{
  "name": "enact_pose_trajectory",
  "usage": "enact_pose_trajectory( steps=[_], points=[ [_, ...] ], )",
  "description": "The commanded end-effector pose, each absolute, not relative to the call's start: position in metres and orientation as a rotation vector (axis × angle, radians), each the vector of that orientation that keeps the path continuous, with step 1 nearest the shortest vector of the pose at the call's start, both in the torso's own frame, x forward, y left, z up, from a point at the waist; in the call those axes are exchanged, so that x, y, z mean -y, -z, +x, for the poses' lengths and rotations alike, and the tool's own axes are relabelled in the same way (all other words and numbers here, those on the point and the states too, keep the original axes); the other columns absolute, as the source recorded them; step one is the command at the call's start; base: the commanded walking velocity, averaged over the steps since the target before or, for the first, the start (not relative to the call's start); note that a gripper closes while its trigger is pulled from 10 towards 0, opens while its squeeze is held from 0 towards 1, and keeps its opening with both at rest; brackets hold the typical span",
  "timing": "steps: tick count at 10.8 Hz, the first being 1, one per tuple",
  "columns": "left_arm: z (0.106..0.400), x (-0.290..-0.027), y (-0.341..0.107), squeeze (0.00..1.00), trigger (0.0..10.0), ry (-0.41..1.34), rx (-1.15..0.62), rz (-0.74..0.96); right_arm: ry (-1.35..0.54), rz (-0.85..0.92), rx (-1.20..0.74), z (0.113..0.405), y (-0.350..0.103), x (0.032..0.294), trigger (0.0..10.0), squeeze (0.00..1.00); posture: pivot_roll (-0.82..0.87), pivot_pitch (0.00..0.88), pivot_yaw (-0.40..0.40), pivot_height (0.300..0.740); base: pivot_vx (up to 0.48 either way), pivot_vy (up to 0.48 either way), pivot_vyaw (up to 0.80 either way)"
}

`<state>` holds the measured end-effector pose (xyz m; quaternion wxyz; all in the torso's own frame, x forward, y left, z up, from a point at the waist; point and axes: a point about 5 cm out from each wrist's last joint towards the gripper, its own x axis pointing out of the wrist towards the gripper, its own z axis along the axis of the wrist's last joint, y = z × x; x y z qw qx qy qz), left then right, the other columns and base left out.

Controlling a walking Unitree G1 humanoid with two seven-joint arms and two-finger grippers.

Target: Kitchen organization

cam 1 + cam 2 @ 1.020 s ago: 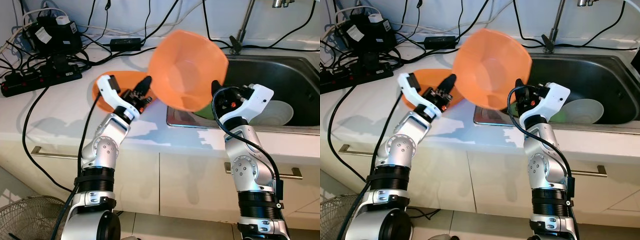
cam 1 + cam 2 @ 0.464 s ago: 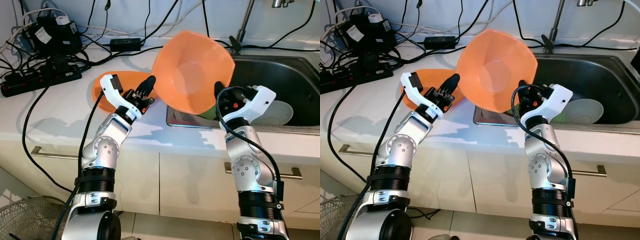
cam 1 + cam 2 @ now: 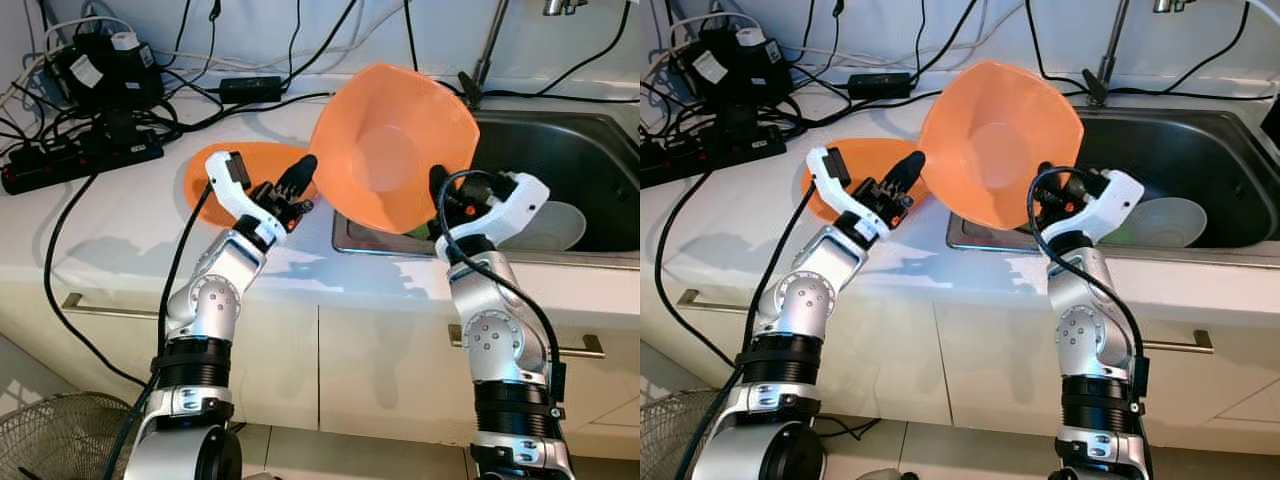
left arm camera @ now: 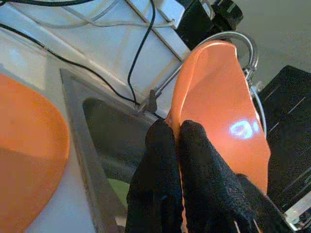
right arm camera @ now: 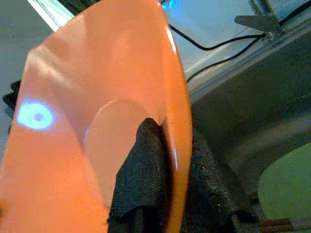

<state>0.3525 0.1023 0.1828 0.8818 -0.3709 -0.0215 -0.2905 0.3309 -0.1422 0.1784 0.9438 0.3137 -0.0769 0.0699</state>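
Since a second ago, your bowl (image 3: 395, 145) has swung toward the sink (image 3: 560, 150) and a little upright, and your left hand (image 3: 296, 183) has moved along with it. Your right hand (image 5: 163, 160) is closed on the bowl's rim, one finger inside and one outside, holding it tilted in the air above the sink's near corner. Your left hand's fingers look closed with the bowl's rim between them.

That thin edge grip is your weak point: a quick wrist turn could let the bowl pivot or slip into the sink onto the white bowl (image 3: 555, 225). Push the left hand further and you may twist it loose, or scrape the plate (image 3: 225, 170) lying on the bench (image 3: 100, 220) under it.
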Motion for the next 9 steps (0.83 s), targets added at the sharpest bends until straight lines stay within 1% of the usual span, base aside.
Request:
enact_pose_trajectory(
  steps=[1,2,4,6,9],
  points=[
    [0.351,-0.099,-0.194,0.0,10.0,0.643,0.095,-0.731,-0.166,0.627,0.166,0.332,-0.186,0.139,0.0,0.0,0.01,0.0,0.065,0.74,0.0,0.0,0.0],
    [0.352,-0.1,-0.194,1.0,10.0,0.629,0.102,-0.713,-0.165,0.63,0.167,0.332,-0.186,0.14,0.0,0.0,0.01,0.0,0.065,0.74,0.0,0.0,0.0],
    [0.352,-0.099,-0.192,1.0,10.0,0.62,0.091,-0.707,-0.161,0.63,0.169,0.333,-0.187,0.14,0.0,0.0,0.01,0.0,0.065,0.74,0.0,0.0,0.0],
    [0.351,-0.099,-0.19,1.0,10.0,0.622,0.08,-0.701,-0.112,0.645,0.192,0.333,-0.188,0.147,0.0,0.0,0.01,0.0,0.069,0.74,0.0,0.0,0.0],
    [0.347,-0.093,-0.182,1.0,10.0,0.646,0.039,-0.606,-0.035,0.666,0.24,0.335,-0.195,0.16,0.0,0.0,0.01,0.0,0.068,0.74,0.0,0.0,0.0]
  ],
)
